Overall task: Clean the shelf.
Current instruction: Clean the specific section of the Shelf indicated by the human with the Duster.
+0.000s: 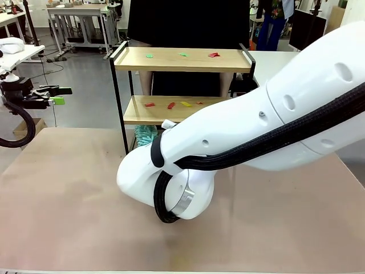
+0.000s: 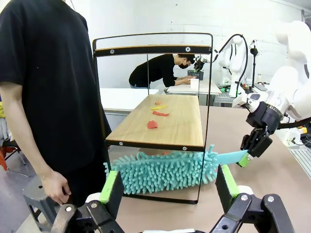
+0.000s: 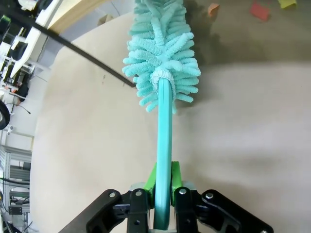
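The shelf (image 1: 182, 59) stands at the table's far side, with small red, green and yellow scraps (image 1: 171, 105) on both wooden boards. A fluffy teal duster (image 2: 165, 171) lies under the lower board (image 2: 175, 124), just above the table. My right gripper (image 3: 164, 180) is shut on the duster's teal handle (image 3: 164, 131), and the same grip appears in the left wrist view (image 2: 249, 156). The duster head (image 3: 163, 58) points toward several scraps (image 3: 260, 10) on the table in the shelf's shadow. My left gripper (image 2: 169, 190) is open and holds nothing, off the table's left side (image 1: 57, 96).
A person in a black shirt (image 2: 43, 87) stands right behind the shelf, one hand (image 2: 54, 187) hanging low. My bulky right arm (image 1: 256, 131) crosses the table's middle. The shelf's thin black frame (image 3: 73, 48) runs close beside the duster.
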Available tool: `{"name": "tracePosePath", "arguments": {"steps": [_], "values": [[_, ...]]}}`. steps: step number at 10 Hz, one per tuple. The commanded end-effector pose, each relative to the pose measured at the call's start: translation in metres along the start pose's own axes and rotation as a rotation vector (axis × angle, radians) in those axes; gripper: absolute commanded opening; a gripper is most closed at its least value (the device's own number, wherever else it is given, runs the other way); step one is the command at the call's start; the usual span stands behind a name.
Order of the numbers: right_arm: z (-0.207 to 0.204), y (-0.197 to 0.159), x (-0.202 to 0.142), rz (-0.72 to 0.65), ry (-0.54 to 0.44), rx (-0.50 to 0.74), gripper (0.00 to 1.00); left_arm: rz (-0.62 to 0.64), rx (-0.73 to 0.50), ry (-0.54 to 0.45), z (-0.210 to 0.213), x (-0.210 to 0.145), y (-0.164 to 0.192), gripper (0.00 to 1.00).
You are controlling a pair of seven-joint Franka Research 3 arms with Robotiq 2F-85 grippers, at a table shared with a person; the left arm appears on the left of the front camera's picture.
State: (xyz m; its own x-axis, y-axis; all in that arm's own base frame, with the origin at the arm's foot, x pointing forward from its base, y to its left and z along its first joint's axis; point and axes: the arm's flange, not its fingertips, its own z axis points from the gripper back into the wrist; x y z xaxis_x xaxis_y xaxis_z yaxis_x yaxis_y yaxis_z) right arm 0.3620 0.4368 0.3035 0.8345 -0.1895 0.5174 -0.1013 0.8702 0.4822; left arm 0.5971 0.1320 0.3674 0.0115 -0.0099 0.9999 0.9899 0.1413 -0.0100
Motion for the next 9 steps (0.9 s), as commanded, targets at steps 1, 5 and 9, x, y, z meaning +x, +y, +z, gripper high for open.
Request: {"name": "tracePosePath", "arguments": {"steps": [1,5,9], "values": [[0.018,-0.013,0.007,-0.055,-0.031,-0.023,0.12,-0.01,-0.002,0.001,0.0,0.002,-0.002,1.0],[0.034,-0.04,0.014,-0.099,-0.057,-0.077,0.12,-0.01,-0.002,0.001,0.0,0.002,-0.002,1.0],[0.048,-0.073,0.018,-0.122,-0.097,-0.16,0.12,-0.01,-0.002,0.001,0.0,0.002,-0.002,1.0]]}}
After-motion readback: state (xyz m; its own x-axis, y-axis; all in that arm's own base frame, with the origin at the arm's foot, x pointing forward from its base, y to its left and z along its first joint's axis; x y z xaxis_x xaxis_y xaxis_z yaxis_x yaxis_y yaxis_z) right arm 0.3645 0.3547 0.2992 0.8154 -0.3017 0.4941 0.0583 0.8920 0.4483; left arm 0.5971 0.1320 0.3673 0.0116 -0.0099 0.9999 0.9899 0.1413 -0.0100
